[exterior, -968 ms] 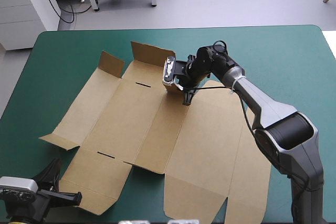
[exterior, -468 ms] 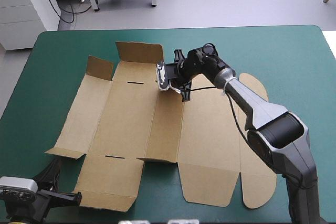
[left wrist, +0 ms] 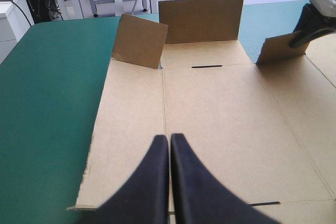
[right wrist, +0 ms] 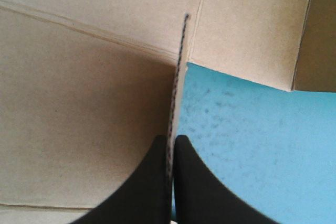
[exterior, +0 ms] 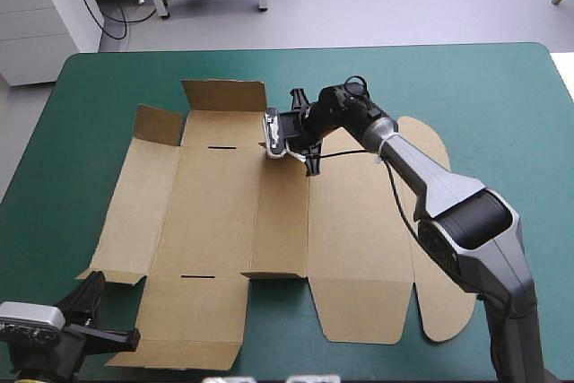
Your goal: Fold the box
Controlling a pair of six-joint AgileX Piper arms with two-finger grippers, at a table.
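The brown box (exterior: 224, 213) lies as a flat cut sheet, squared with the teal-green table. Two far flaps stand up (exterior: 224, 96) (exterior: 157, 123), also seen ahead of my left gripper (left wrist: 202, 19) (left wrist: 139, 40). My right gripper (exterior: 291, 136) is at the sheet's far edge, shut on a small raised flap (left wrist: 278, 48). In its wrist view the board's thin edge (right wrist: 178, 66) runs between the fingers of that gripper (right wrist: 170, 139). My left gripper (exterior: 103, 325) is shut with nothing in it and hovers at the sheet's near left corner (left wrist: 169, 137).
Bare teal-green cover (exterior: 502, 105) stretches to the right of the box and along the far edge. The rounded lid tabs (exterior: 448, 311) reach toward the near right. The table's left edge is well away from the box's left panel (exterior: 134, 213).
The right gripper has pulled the far edge leftward, swinging the whole sheet from a slant to square with the table. The left gripper has stayed put.
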